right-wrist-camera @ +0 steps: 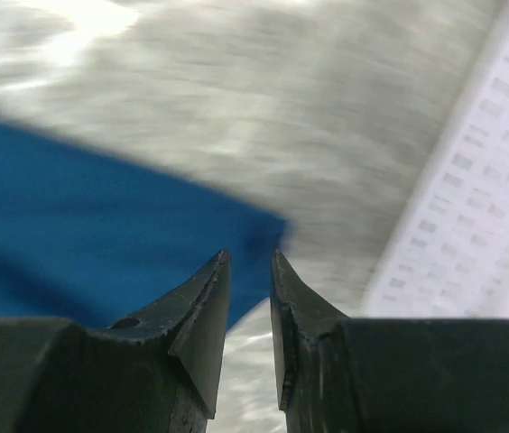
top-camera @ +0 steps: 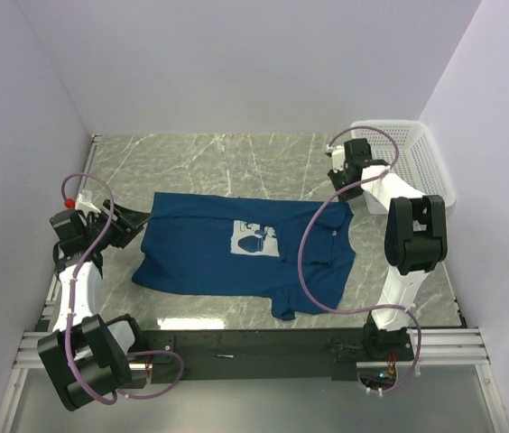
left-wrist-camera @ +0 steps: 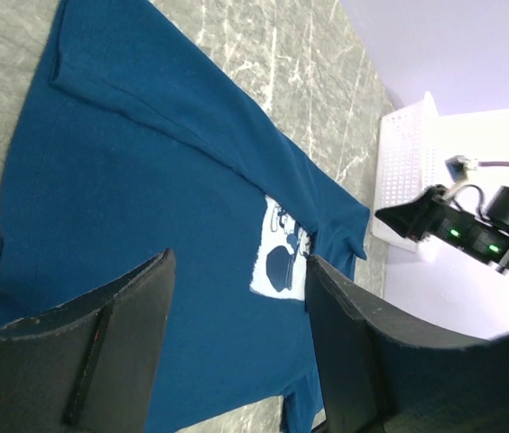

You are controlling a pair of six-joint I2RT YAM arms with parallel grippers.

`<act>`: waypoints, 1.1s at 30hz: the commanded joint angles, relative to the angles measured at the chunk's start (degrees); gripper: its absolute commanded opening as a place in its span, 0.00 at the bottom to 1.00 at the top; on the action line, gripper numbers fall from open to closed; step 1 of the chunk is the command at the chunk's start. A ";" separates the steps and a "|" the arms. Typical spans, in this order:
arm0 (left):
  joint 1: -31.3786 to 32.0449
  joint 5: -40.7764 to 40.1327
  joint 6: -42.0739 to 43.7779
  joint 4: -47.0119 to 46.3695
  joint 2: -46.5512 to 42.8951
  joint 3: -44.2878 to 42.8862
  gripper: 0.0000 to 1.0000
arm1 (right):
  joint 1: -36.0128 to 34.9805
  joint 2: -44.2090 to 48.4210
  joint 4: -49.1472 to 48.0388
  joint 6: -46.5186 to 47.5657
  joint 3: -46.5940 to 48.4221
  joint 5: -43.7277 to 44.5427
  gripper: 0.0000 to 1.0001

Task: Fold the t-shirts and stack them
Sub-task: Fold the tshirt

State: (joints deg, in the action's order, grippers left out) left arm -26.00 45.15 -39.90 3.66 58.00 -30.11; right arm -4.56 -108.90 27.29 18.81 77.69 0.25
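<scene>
**Blue tee partly folded, both grippers empty**

Starting on the left: the left gripper is raised at the left edge of the t-shirt, pointing in over the fabric. Its jaws are spread wide with nothing between them, and from its wrist view you just see blue cloth underneath.

The shirt itself lies partly folded on the marbled table, roughly in the middle and slightly towards the near side. The white-and-blue print faces up. One sleeve sticks out towards the near edge and the other is folded in on top of the shirt.

Over on the right, the right gripper hangs above the far-right corner of the shirt. Its wrist view is pretty blurry, but the jaws stand a narrow gap apart and aren't pinching anything. The blue corner is just past the fingertips. The white mesh basket sits in the far right corner of the table, just beside that gripper.
</scene>
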 commanded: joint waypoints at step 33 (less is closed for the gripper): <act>10.00 -44.97 -10.28 44.42 11.27 -10.41 0.56 | -32.97 42.28 2.42 29.53 -34.63 -38.57 0.73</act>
State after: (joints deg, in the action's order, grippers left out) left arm -17.37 4.93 -47.37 44.64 71.70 -39.24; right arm -37.36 -65.43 32.40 51.09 40.29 -40.66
